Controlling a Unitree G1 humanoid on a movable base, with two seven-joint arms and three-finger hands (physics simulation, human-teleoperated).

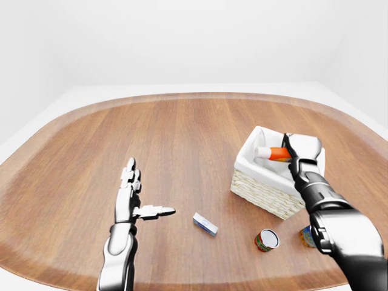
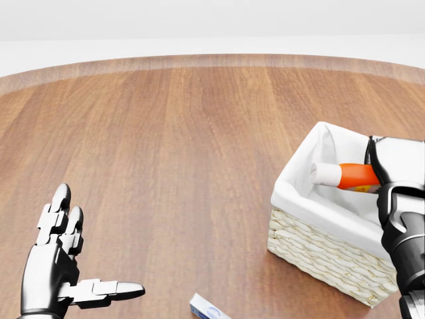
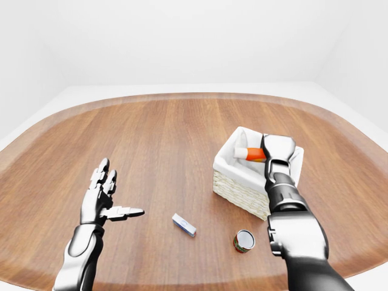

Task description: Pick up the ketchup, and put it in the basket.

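The ketchup (image 2: 344, 175), an orange bottle with a white cap, lies level with its cap to the left, low inside the basket (image 2: 317, 258). The basket is wicker with a white cloth liner and stands at the right of the head view. My right hand (image 2: 380, 170) reaches in over the liner's right rim, and its fingers are shut round the bottle's orange body. The bottle's base end is hidden behind that hand. At the lower left, far from the basket, my left hand (image 2: 93, 254) hovers over the wood with fingers spread, open and holding nothing.
A small white and blue box (image 1: 205, 224) lies on the wooden table between the two hands. A red can (image 1: 266, 240) stands upright below the basket in the left-eye view. A second can (image 1: 307, 236) is partly hidden by my right arm.
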